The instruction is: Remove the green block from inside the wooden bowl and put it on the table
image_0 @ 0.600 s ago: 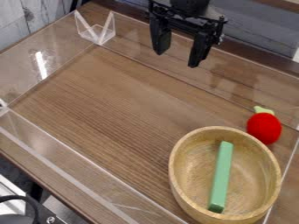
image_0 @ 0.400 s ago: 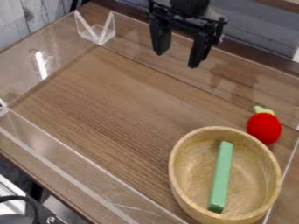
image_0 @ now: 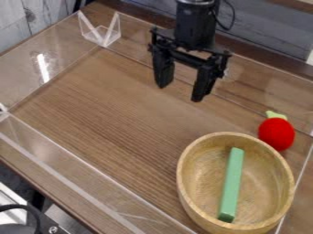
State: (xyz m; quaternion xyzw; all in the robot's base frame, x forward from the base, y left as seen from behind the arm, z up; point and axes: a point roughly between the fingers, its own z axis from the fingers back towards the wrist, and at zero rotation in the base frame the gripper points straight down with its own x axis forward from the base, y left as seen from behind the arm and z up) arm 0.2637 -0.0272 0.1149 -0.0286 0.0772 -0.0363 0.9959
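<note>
The green block (image_0: 232,185) lies inside the wooden bowl (image_0: 193,183) at the lower right of the view, a long flat bar resting along the bowl's inner floor with its far end nearer the rim's upper edge and its near end close to the rim at the bottom. The bowl sits on the table (image_0: 110,110), a brown wood-grain surface bordered by low clear plastic walls (image_0: 55,64). Just beyond the bowl, near the right edge, lies a red strawberry-like toy (image_0: 277,132) with a small green top — it seems just clear of the bowl's rim, though the angle makes that hard to settle. The gripper (image_0: 181,84) hangs above the middle-back part of the table, pointing down, its two dark fingers (image_0: 160,71) spread wide with nothing between them — well apart from the bowl and the block.
</note>
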